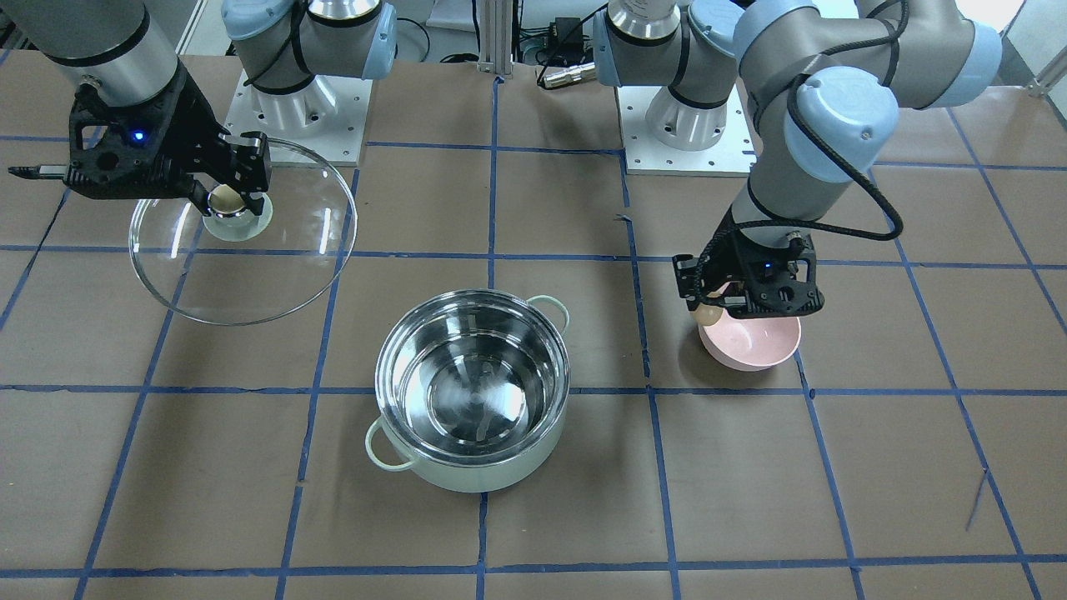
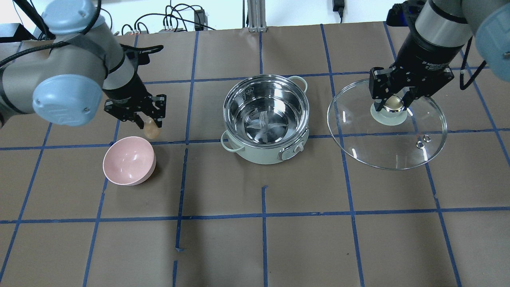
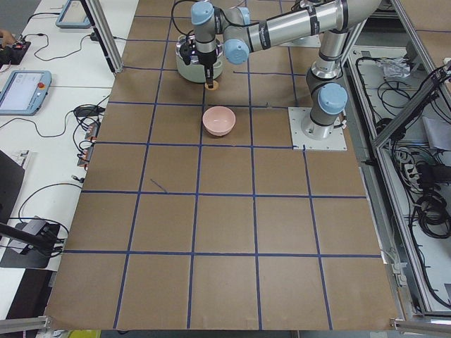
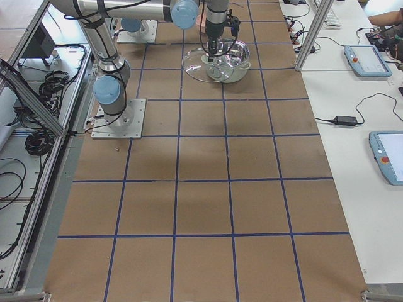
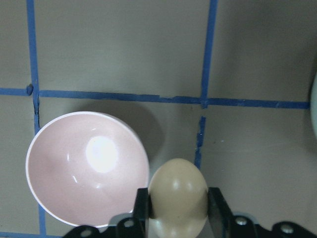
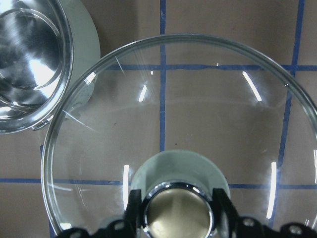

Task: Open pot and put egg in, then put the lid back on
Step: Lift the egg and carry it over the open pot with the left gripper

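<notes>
The mint-green pot [image 2: 266,119] [image 1: 473,392] stands open at the table's middle, its steel inside bare. My left gripper [image 2: 150,126] [image 1: 710,312] is shut on the brown egg [image 2: 152,129] [image 5: 178,196] and holds it in the air just beside the pink bowl [image 2: 128,160] [image 5: 86,168]. My right gripper [image 2: 392,104] [image 1: 227,200] is shut on the beige knob [image 6: 178,210] of the clear glass lid [image 2: 386,124] [image 1: 243,233] and holds the lid off to the pot's side, above the table.
The pink bowl [image 1: 750,342] sits on the brown paper on the left arm's side. Blue tape lines grid the table [image 2: 263,239]. The arm bases [image 1: 300,108] stand at the robot's edge. The pot's edge shows in the right wrist view [image 6: 34,64].
</notes>
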`<action>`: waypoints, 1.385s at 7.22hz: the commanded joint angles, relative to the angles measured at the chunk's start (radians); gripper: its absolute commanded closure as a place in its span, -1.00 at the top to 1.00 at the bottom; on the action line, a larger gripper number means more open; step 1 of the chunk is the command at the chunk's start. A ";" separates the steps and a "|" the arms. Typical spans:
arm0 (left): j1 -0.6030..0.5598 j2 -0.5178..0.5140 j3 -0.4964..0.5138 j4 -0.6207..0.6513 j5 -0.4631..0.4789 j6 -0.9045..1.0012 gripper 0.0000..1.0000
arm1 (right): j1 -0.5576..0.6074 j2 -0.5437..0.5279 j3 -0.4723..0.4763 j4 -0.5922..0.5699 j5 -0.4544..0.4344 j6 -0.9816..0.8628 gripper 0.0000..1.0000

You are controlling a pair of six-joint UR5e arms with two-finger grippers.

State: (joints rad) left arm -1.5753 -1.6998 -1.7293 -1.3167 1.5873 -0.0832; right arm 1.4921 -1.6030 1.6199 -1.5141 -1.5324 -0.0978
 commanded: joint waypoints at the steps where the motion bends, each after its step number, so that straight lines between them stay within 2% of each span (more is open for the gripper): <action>1: -0.209 -0.110 0.178 0.002 -0.009 -0.253 -0.64 | 0.000 0.000 0.000 0.000 0.000 0.001 -0.48; 2: -0.297 -0.189 0.257 0.014 -0.007 -0.347 -0.64 | -0.001 0.000 0.000 0.000 0.000 -0.002 -0.48; 3: -0.354 -0.258 0.302 0.092 -0.004 -0.392 -0.64 | -0.001 0.000 0.000 0.000 -0.002 -0.003 -0.48; 7: -0.384 -0.431 0.300 0.238 -0.012 -0.386 -0.64 | -0.001 0.000 0.002 0.000 -0.003 -0.005 -0.47; 10: -0.385 -0.462 0.274 0.254 -0.013 -0.379 -0.64 | -0.001 0.000 0.002 0.000 -0.003 0.003 -0.47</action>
State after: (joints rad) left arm -1.9597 -2.1539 -1.4414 -1.0681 1.5750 -0.4652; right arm 1.4910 -1.6030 1.6214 -1.5140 -1.5355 -0.0964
